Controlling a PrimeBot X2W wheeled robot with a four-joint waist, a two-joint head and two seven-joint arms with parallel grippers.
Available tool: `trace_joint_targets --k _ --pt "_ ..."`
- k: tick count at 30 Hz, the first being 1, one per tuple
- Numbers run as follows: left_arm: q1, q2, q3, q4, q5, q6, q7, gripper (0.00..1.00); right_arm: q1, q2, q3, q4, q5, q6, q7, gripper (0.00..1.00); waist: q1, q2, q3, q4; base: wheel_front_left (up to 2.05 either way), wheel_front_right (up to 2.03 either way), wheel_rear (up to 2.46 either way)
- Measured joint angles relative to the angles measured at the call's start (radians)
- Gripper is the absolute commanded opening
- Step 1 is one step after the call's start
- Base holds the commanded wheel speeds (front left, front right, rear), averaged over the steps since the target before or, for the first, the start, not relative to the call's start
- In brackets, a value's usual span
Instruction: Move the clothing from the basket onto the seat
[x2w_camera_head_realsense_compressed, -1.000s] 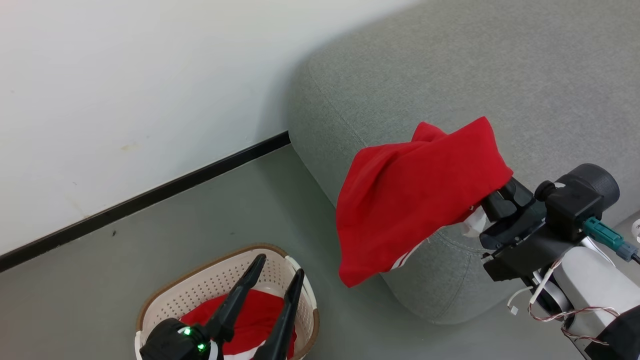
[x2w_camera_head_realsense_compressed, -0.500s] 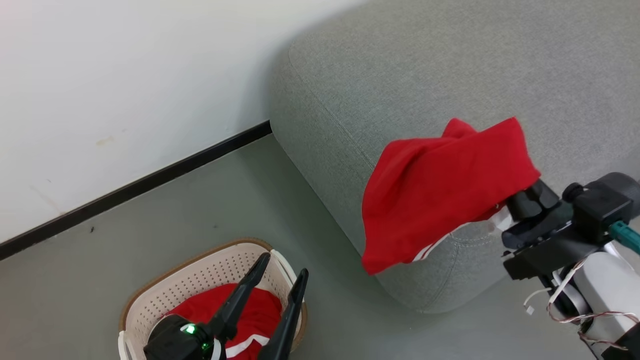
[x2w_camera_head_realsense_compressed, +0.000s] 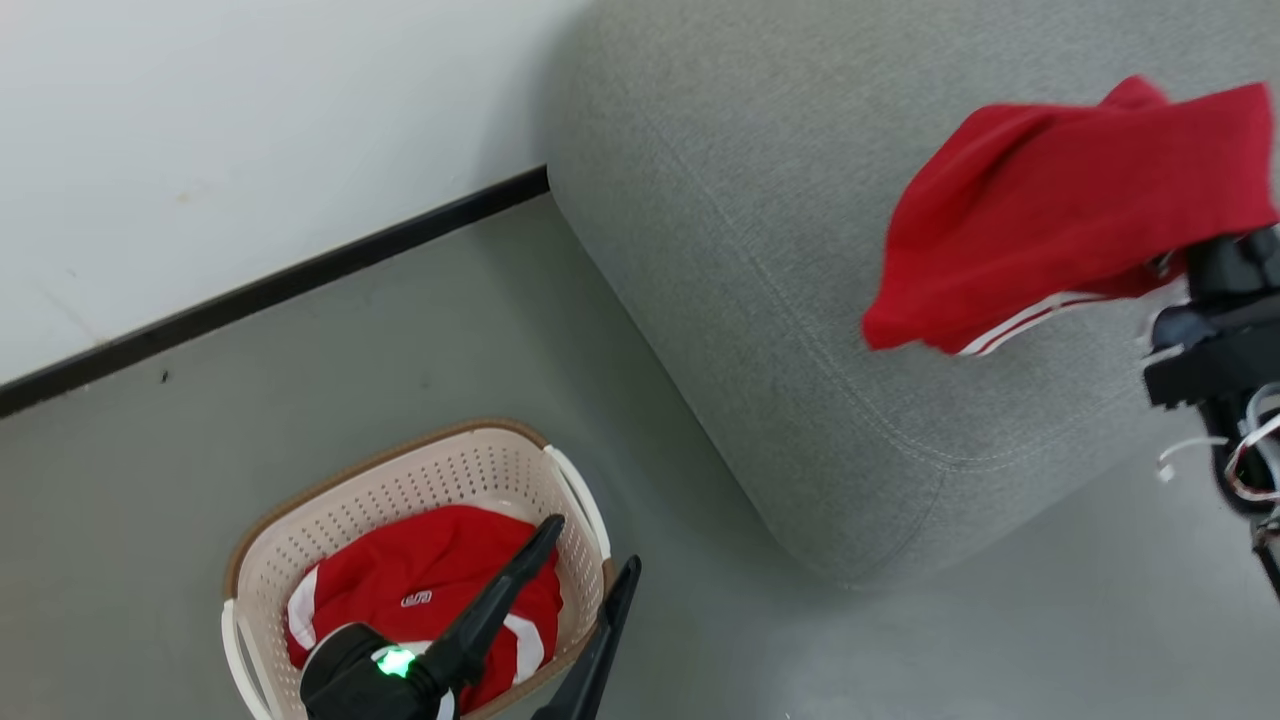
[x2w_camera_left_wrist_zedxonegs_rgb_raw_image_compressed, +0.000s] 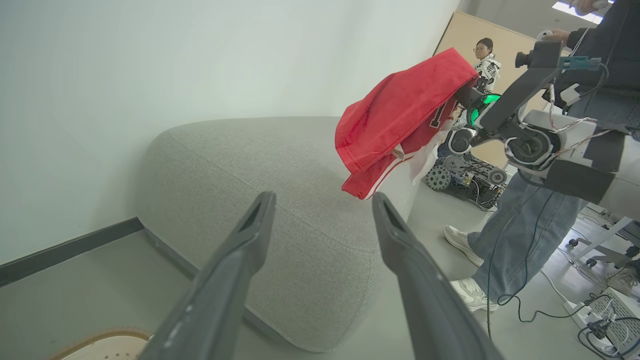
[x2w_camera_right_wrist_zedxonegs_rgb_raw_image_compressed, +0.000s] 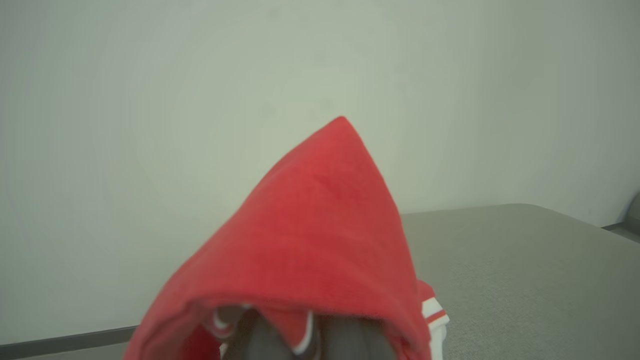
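In the head view, my right gripper (x2w_camera_head_realsense_compressed: 1215, 280) is clenched on a red garment (x2w_camera_head_realsense_compressed: 1060, 190). The garment drapes over the gripper's fingers and hangs above the top of the seat (x2w_camera_head_realsense_compressed: 760, 250), with white stripes along its lower hem. The basket (x2w_camera_head_realsense_compressed: 400, 470) stands on the floor (x2w_camera_head_realsense_compressed: 420, 340), well apart from the seat and off its rounded corner. A second garment (x2w_camera_head_realsense_compressed: 420, 590), red with a small white logo, lies inside it. My left gripper (x2w_camera_head_realsense_compressed: 592, 545) hangs over the basket's seat-side rim, jaws spread wide and grasping nothing.

In the left wrist view, my two open fingers point toward the seat's side. The red garment is in the air over the seat's far end, with black-and-white lettering on its underside. I cannot tell whether its hem touches the cushion. Beyond the seat a person (x2w_camera_left_wrist_zedxonegs_rgb_raw_image_compressed: 520, 240) in jeans and white shoes stands on the floor, and another person (x2w_camera_left_wrist_zedxonegs_rgb_raw_image_compressed: 485, 60) is further back.

In the right wrist view, the red garment tents over my fingers and hides them. The seat's top lies beyond it, and a pale wall (x2w_camera_right_wrist_zedxonegs_rgb_raw_image_compressed: 200, 100) stands behind the seat.
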Motion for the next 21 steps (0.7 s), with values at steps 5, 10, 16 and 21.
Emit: trace_joint_targets --k 5,10,16,21 --pt "-0.008 0.022 0.003 -0.019 0.002 -0.007 0.011 1.0 -0.074 -0.004 -0.06 0.046 0.006 -0.005 0.0 0.0 0.0 0.0 0.052 0.026 0.0 0.0 0.0" --pt "-0.009 0.044 0.014 -0.039 0.002 -0.007 0.023 1.0 -0.146 -0.016 -0.109 0.086 0.005 -0.024 0.0 0.0 0.0001 0.0 0.106 0.056 0.0 0.0 0.0" --pt "-0.009 0.075 0.048 -0.059 0.001 -0.007 0.031 1.0 -0.208 -0.03 -0.16 0.125 0.005 -0.039 0.0 0.0 0.0001 0.0 0.167 0.09 0.0 0.0 0.0" --pt "-0.005 0.105 0.073 -0.079 -0.001 0.0 0.035 1.0 -0.248 -0.04 -0.192 0.169 0.006 -0.04 0.0 0.0 0.0001 0.0001 0.207 0.105 0.0 0.0 0.0"
